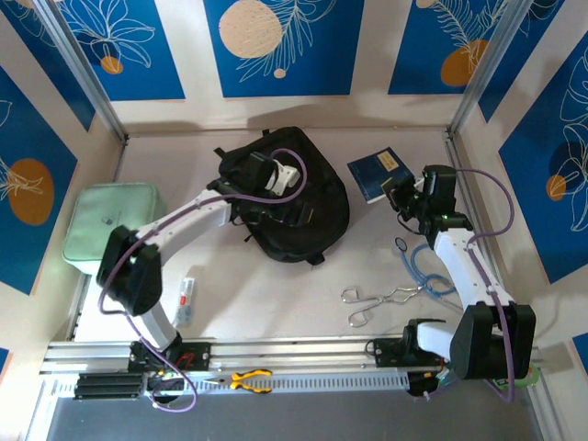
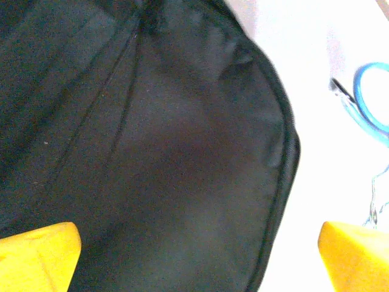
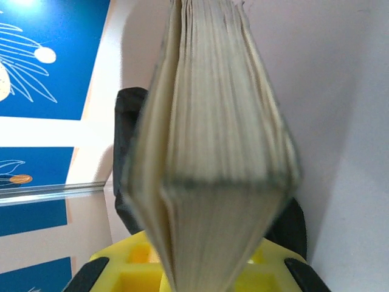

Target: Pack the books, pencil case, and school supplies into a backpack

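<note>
Left gripper (image 2: 196, 261): fingers (image 2: 37, 255) spread wide, nothing pinched. The black backpack (image 2: 182, 152) lies directly under and between the two yellow tips, and its piped edge curves down just inside the right-hand tip. A zip seam (image 2: 121, 91) runs away ahead of the left-hand tip; cannot tell whether it is undone. A blue loop (image 2: 375, 97), likely stethoscope tubing, lies beyond the right-hand tip, apart from the bag. Right gripper (image 1: 404, 195): clenched on the book (image 3: 213, 152), which is held at one end and sticks out ahead of the fingertips. Its pages fan a little past the pads. From above, the book points toward the bag from its side, near it but not touching. Judgement: the step in hand is getting this book in, and no mouth is visible for it yet. The left fingers should come down astride the seam ahead of them, close on the top layer of fabric only, and lift it up and away to hold a gap. The right should then lead with the closed spine edge, not the fanned pages, which could snag on the zip. The grip is near one end, so the book may pivot; go slowly and let go only once most of it is past the left fingertips
</note>
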